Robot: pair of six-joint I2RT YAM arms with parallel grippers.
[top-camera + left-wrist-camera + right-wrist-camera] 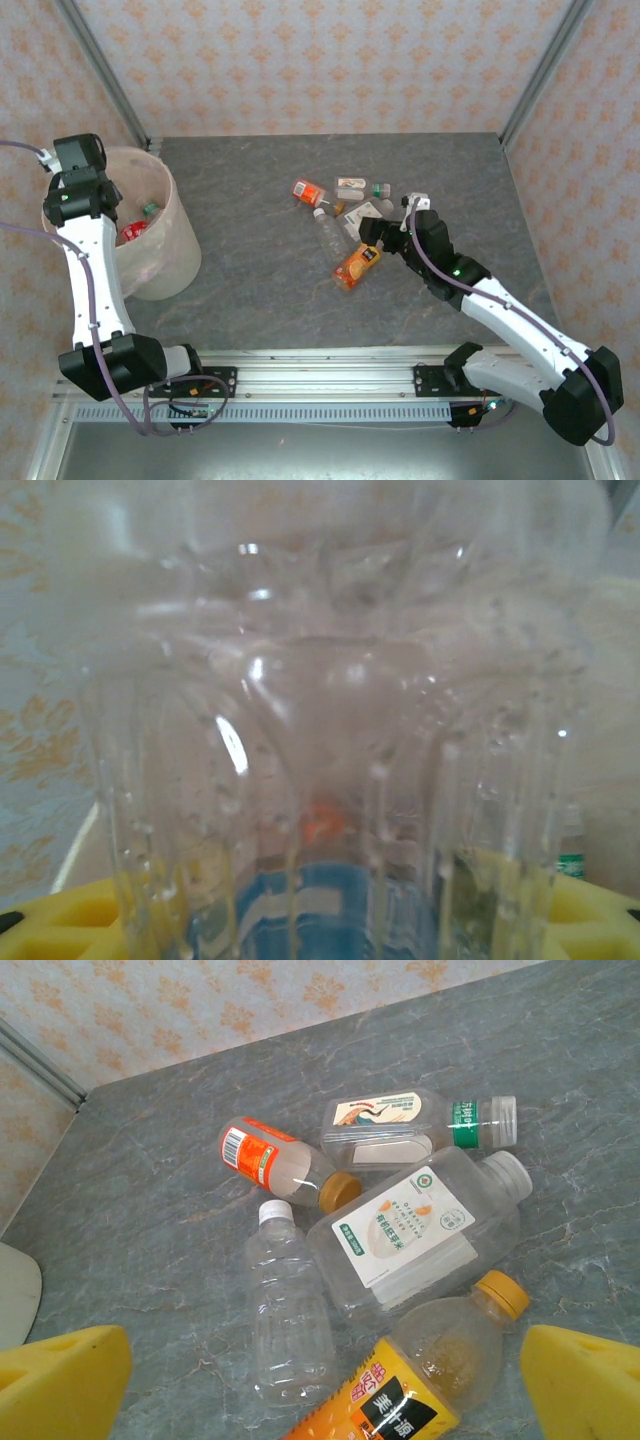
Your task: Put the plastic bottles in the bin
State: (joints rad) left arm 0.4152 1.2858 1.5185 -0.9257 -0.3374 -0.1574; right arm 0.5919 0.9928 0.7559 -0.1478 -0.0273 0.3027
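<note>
Evidently two steps run side by side: a drop at the bin and a pick from the heap. The left claw (320,925) hangs over the bin (172,262), which stands at about ten o'clock on the surface (260,300). Its wrist camera looks at close range into a bare clear bottle (320,730) standing between the yellow fingers (60,920). They stand a little over half spread, but whether they pinch it or have let it slacken I cannot tell. A red-labelled bottle (133,232) already lies inside the bin. To drop this one too, the move there calls for a full spread and a lift clear of the rim. The right claw (320,1380) is spread wide and holds nothing. It hovers over the heap, just toward two o'clock from the surface's centre, with the orange-labelled bottle (420,1380) lying slantwise between its fingers, apparently untouched. From that bottle, a bare clear bottle (290,1320) lies at ten o'clock and a square white-labelled bottle (415,1230) at twelve, touching it. Here the move wanted is a straight descent and a squeeze across the orange-labelled body, which looks round and apt to roll.
</note>
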